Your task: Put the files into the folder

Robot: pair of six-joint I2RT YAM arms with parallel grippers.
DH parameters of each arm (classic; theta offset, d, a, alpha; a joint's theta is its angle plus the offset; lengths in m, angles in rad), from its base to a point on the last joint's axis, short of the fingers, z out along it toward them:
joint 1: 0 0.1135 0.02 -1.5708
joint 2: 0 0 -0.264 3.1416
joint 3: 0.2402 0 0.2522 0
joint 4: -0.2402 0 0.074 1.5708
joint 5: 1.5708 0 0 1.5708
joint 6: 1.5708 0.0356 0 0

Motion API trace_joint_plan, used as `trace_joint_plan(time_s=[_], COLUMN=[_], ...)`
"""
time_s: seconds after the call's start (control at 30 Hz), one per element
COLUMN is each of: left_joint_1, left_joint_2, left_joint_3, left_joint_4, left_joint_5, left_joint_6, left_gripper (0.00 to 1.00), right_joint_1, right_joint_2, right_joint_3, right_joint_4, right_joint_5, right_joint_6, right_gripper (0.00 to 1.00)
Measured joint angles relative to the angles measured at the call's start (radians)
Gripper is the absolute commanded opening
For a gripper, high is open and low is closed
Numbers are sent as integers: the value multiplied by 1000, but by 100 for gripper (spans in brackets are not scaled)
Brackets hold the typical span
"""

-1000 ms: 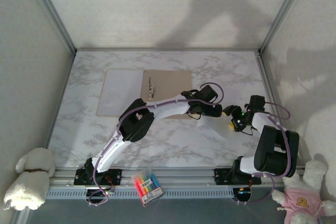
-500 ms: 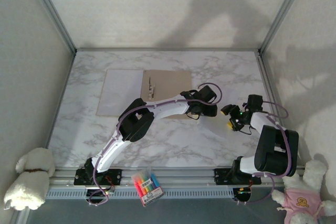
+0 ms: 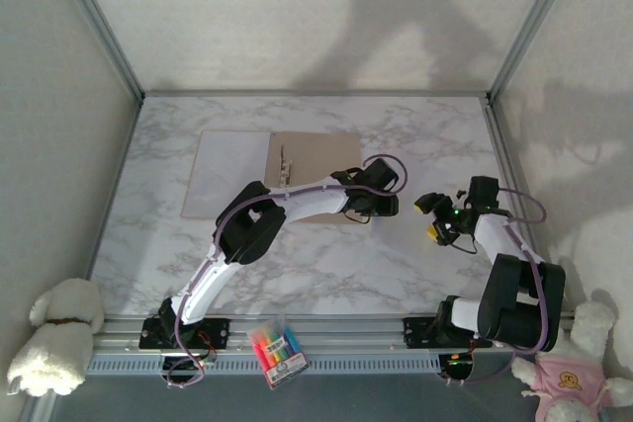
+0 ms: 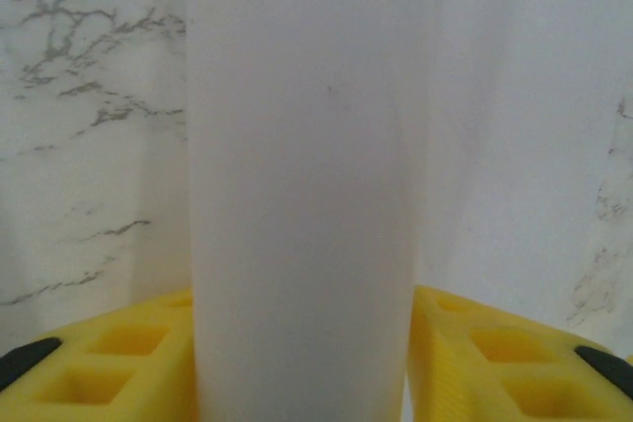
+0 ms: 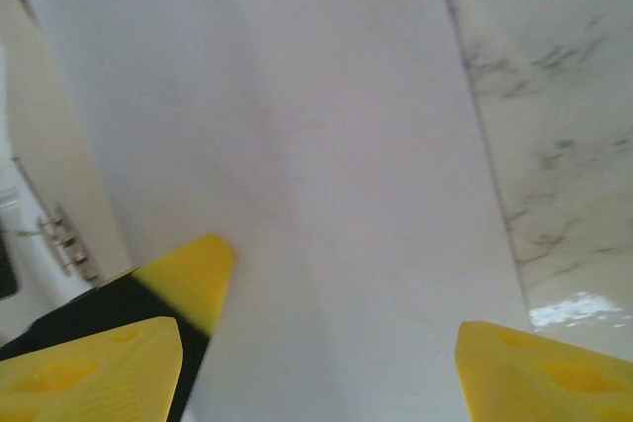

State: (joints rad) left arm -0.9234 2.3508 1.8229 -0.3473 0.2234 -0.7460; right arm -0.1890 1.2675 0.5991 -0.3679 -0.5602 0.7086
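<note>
My left gripper [image 3: 382,207] sits just off the lower right corner of the folder [image 3: 321,150]. It is pinching a paper sheet [image 4: 302,175]. In the left wrist view the sheet bows up into a tall white fold between my yellow fingers [image 4: 129,363], pressed on both sides. More of the sheet spreads to the right of the fold, and bare marble shows at the left edge.

My right gripper [image 3: 432,217] is right of centre, near the left one but apart from it, with its jaws spread wide. In the right wrist view the sheet lies flat ahead between my fingertips [image 5: 539,373]. Its right edge runs straight down the upper right, marble beyond it. A tan strip of folder shows at the far left.

The folder lies open, upper left of centre on the tabletop [image 3: 326,269]. Its right leaf is bare brown with a metal fastener [image 3: 285,165] at the crease. The left half looks white, I think a second sheet [image 3: 229,170] lying on it.

There is open marble across the lower middle, along the top edge and in the upper right corner. The frame rails border the table. A marker pack [image 3: 277,351] sits on the bottom rail, and plush toys [image 3: 54,333] sit at both lower corners.
</note>
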Motion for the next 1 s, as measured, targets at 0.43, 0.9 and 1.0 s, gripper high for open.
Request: trace_joint_plan(time_s=[0.43,0.9,1.0], left_joint_1=[43,160,178], left_joint_2=[-131,-404,-471], left_joint_3=[-251,-472,-496], left_joint_4=[148,309,316], left_joint_5=[204,347,364], left_joint_6=[-88,-169,-177], left_gripper=[37,36,36], right_joint_1=[0,0,0], right_joint_2=[-79,-132,-156], right_joint_3=[-21,-90,-93], right_joint_4=[105,360,410], right_joint_5=[-246,-427,-442], right_joint_6=[147,420,468], right_gripper=[77,83,83])
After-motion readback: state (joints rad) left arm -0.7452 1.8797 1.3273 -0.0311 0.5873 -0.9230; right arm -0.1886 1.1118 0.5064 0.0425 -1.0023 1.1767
